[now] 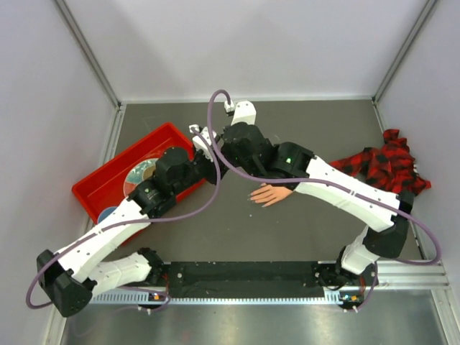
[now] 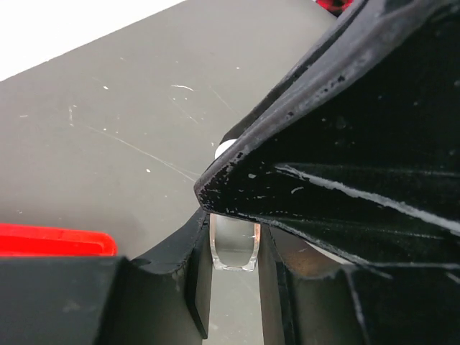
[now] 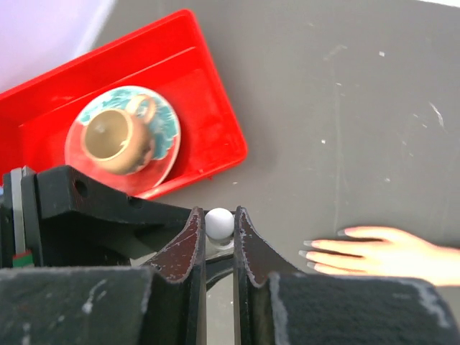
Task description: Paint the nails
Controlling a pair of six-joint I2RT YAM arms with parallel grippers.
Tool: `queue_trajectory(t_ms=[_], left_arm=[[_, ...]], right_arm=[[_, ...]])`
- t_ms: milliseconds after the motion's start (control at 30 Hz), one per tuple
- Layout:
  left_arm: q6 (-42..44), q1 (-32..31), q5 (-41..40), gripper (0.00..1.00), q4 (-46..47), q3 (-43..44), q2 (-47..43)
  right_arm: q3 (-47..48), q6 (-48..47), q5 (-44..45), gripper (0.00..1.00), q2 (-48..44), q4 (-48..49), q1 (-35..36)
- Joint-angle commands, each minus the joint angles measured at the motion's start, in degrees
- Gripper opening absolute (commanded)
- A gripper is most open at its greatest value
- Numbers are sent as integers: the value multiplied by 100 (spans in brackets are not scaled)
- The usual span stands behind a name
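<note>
The peach fake hand (image 1: 273,194) lies palm down mid-table, its plaid sleeve (image 1: 381,164) stretching right. Its nails (image 3: 305,254) point left, a short way right of my right gripper. A small clear bottle (image 2: 233,248) stands upright between the fingers of my left gripper (image 2: 233,237), which is shut on its glass body. My right gripper (image 3: 219,215) comes from above and is shut on the bottle's white cap (image 3: 219,224). Both grippers meet left of the hand in the top view, the left gripper (image 1: 208,149) and the right gripper (image 1: 228,138). The brush is hidden.
A red tray (image 1: 154,136) sits at the left rear, just left of the grippers, holding a tan cup (image 3: 115,140) on a patterned plate (image 3: 164,136). A purple cable (image 1: 215,108) loops over the arms. Grey walls ring the table.
</note>
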Motion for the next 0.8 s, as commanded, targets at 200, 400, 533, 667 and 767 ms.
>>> queue_trajectory(t_ms=[200,400,533,667,767], left_arm=[[54,166,974,0,405,255,-370],[336,175,2858,0,-485,212,-844],[-41,184,4280,0,-127,194,-1030],[-620,193,5334,0,498,194,-951],[-956,184,5794,0,910,203,-810]], right_arm=[[-25,-294,-2109,48,-809,-335,-331],[-430,-1496,-3953,82,-1671,-185,-1018],[-562,-2316,-6331,73,-1794,-405,-1239],[-791,-2511,-7103,65,-1882,-247,-1239],[-835,-2511,-7480,63,-1821,-133,-1248]])
